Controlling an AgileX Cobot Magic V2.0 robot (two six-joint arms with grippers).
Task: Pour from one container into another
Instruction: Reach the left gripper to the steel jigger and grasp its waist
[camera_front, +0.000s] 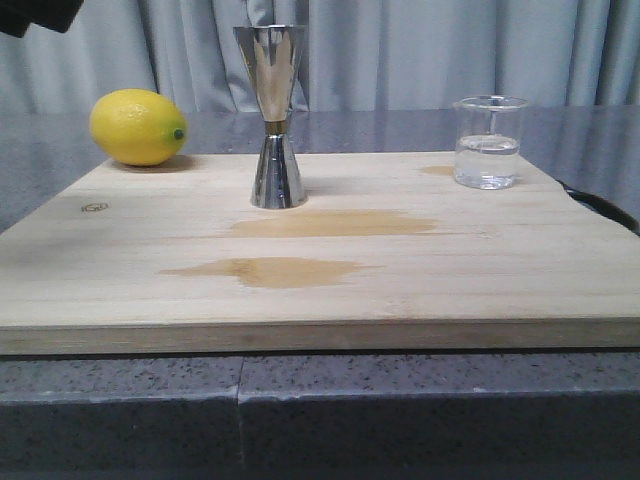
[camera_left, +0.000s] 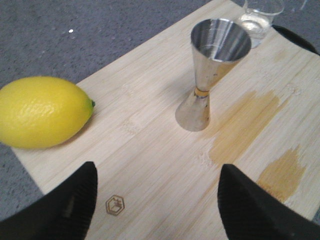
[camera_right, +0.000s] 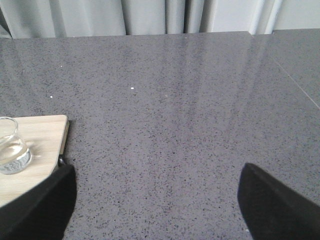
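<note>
Wooden board on grey counter; steel jigger upright near its centre; glass beaker, part-filled with clear liquid, upright at the board's far right corner; lemon at far left; left gripper and right gripper both spread, empty.

Yellow lemon, shiny steel jigger

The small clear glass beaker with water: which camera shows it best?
The front view: the small clear glass beaker stands whole on the pale wooden board, water level visible. The left wrist view cuts off its top; the right wrist view catches only part of it at the picture's edge.
</note>
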